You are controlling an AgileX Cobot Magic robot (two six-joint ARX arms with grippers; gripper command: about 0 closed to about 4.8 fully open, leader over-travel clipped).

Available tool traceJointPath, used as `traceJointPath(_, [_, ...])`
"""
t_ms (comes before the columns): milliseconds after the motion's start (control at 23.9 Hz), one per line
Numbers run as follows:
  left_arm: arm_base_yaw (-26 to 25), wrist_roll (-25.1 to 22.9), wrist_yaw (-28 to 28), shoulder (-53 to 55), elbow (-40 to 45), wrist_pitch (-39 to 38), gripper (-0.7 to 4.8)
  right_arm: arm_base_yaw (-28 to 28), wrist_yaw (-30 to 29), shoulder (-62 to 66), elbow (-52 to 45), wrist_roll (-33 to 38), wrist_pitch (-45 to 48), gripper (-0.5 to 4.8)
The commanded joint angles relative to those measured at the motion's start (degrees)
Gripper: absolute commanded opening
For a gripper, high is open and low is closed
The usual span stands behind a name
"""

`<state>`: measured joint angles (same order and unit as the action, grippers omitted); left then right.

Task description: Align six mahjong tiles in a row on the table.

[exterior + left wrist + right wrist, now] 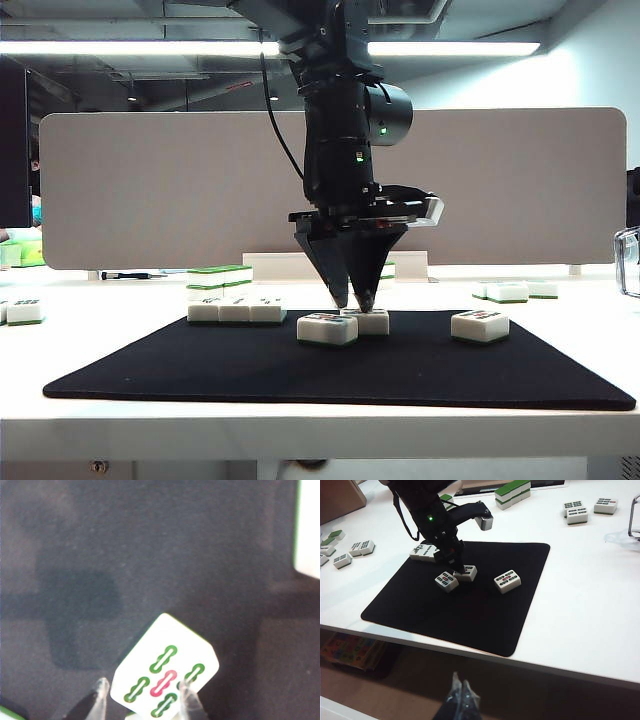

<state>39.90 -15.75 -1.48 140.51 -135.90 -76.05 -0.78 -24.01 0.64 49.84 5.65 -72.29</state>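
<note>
On the black mat [200, 370] of the white table [300, 428], three mahjong tiles [235, 311] stand side by side at the back left. Two more tiles [327, 328] [374, 321] lie touching in the middle, and one tile [480, 325] lies apart at the right. My left gripper [353, 303] points straight down over the rear middle tile. In the left wrist view that tile [165, 665] lies skewed between the fingers [102, 694]; the gripper [144, 685] is open, with a gap at one finger. My right gripper [460, 686] hangs shut above the level of the table.
Green-topped tile stacks [220, 278] stand behind the mat at the left. Loose tiles lie off the mat at the far right [515, 291] and far left [25, 310]. A grey divider panel [150, 190] closes the back. A clear container's edge [628, 260] shows at the right.
</note>
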Motion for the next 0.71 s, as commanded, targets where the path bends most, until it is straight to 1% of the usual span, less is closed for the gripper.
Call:
traceJointPath(42, [0.1, -2.6, -0.2, -0.1, 0.1, 0.9, 1.88, 0.0, 0.1, -0.6, 0.2, -0.1, 0.9, -0.01])
traceJointPath(125, [0.5, -2.8, -0.3, -0.1, 0.1, 0.0, 1.88, 0.0, 0.1, -0.6, 0.2, -0.1, 0.9, -0.01])
traceJointPath(167, [0.6, -2.8, -1.3, -0.1, 0.0, -0.2, 1.90, 0.0, 0.1, -0.6, 0.2, -0.1, 0.9, -0.01])
traceJointPath(209, [0.8, -3.2, -3.2, -0.1, 0.0, -0.2, 2.23, 0.0, 0.1, -0.6, 0.2, -0.1, 0.9, -0.01])
traceJointPath(251, [0.9, -4.5, -4.0, -0.1, 0.0, -0.1, 2.60, 0.0, 0.1, -0.6, 0.2, -0.1, 0.9, -0.01])
traceJointPath(292, [1.1, -5.4, -3.9, -0.1, 0.0, -0.1, 2.60, 0.0, 0.1, -0.6, 0.2, -0.1, 0.9, -0.01])
traceJointPath(418, [1.1, -5.5, -3.3, -0.1, 0.0, 1.3, 2.60, 0.0, 0.1, -0.6, 0.2, -0.1, 0.9, -0.01])
traceJointPath(710, [1.2, -5.4, -3.3, 1.3, 0.0, 0.5, 2.60, 0.0, 0.1, -0.6, 0.2, -0.1, 0.9, -0.01])
